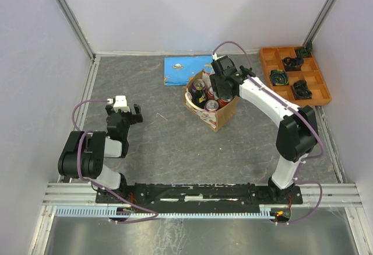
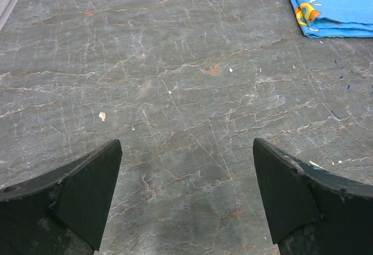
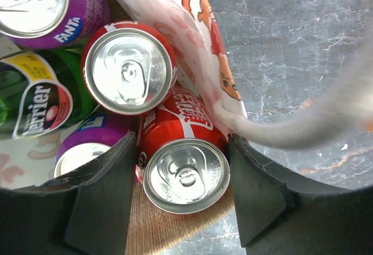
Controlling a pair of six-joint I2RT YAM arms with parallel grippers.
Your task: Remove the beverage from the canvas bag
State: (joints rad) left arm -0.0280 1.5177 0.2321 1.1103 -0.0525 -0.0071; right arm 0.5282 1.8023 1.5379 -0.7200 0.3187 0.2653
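The canvas bag (image 1: 221, 116) stands open in the middle of the table, holding several drink cans. In the right wrist view my right gripper (image 3: 183, 191) reaches into it, shut on a red cola can (image 3: 185, 173), one finger pressed against each side. Beside that can sit a second red can (image 3: 128, 68), a purple Fanta can (image 3: 35, 1), a green Perrier bottle (image 3: 35, 94) and another purple can (image 3: 81, 153). The bag's patterned wall (image 3: 198, 45) and a cream handle (image 3: 303, 126) lie to the right. My left gripper (image 2: 186, 191) hangs open over bare table, far left of the bag.
A flat blue cloth (image 1: 185, 69) lies just behind the bag. An orange compartment tray (image 1: 269, 62) with dark parts sits at the back right. White walls close in the grey table on three sides.
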